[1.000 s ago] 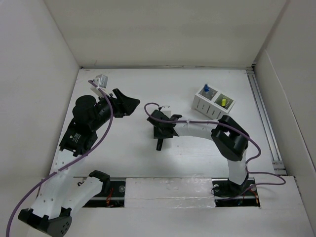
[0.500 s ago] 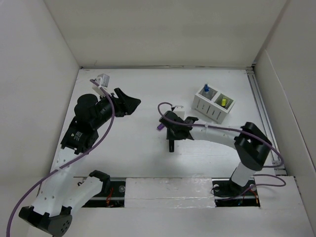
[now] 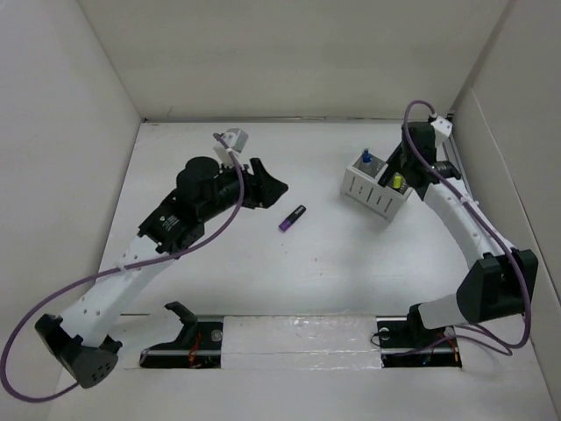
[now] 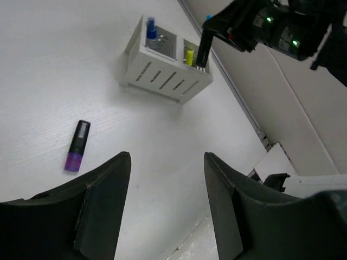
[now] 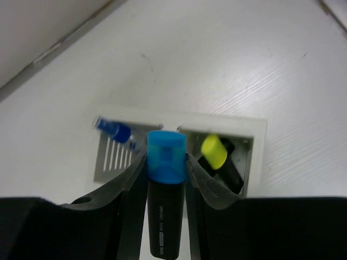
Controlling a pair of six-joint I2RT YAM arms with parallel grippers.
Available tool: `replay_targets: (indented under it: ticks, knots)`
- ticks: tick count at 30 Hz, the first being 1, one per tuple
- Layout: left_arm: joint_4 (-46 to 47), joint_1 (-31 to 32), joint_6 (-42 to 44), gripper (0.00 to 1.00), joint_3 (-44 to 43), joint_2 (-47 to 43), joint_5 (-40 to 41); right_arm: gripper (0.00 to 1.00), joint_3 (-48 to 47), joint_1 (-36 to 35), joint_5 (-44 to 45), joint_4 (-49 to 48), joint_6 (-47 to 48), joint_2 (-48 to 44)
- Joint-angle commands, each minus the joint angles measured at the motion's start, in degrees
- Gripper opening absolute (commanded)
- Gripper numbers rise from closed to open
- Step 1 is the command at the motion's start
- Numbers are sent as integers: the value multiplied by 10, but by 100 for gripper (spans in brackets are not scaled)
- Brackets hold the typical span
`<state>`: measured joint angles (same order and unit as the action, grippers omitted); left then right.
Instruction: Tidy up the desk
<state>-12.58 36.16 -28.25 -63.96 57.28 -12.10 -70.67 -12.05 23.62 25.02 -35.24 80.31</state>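
Observation:
The white desk [image 3: 351, 263] holds a white ribbed pen holder [image 3: 375, 189] at the back right. My right gripper [image 3: 392, 169] hovers just above it, shut on a black highlighter with a blue cap [image 5: 165, 179], held upright over the divider between the two compartments. A yellow-capped highlighter [image 5: 214, 151] stands in the right compartment and a blue pen [image 5: 114, 130] in the left. A black and purple highlighter [image 3: 293, 217] lies on the desk near the middle. My left gripper [image 3: 267, 189] is open and empty, just left of it; it shows in the left wrist view [image 4: 77, 146].
White wall panels enclose the desk on three sides. A metal rail [image 3: 469, 210] runs along the right edge. The pen holder [image 4: 165, 76] and the right gripper [image 4: 207, 26] show in the left wrist view.
My right arm carried the blue-capped highlighter from the desk's middle up to the pen holder. My left arm swung right toward the centre. The purple highlighter now lies uncovered.

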Motion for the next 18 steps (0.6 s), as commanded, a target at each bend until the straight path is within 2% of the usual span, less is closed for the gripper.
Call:
replay_targets:
  ticks: [1, 2, 3, 6, 7, 12, 18]
  knots:
    - [12, 92, 44, 52, -64, 19, 141, 8, -56, 47, 8, -51, 39, 33]
    - [0, 122, 52, 52, -73, 36, 173, 8, -64, 56, 13, -54, 48, 44]
    - [-10, 184, 58, 52, -92, 48, 239, 9, -81, 64, 22, -56, 51, 63]
    - [-55, 268, 70, 53, -131, 92, 359, 9, -97, 83, 44, -65, 69, 85]
    - [-62, 297, 70, 53, -135, 97, 371, 9, -98, 91, 45, -75, 79, 87]
    - [-25, 303, 24, 54, -89, 70, 367, 9, -72, 91, 84, -97, 104, 92]
    - [-10, 255, -10, 55, -49, 27, 352, 10, -5, 77, 106, -138, 111, 76]
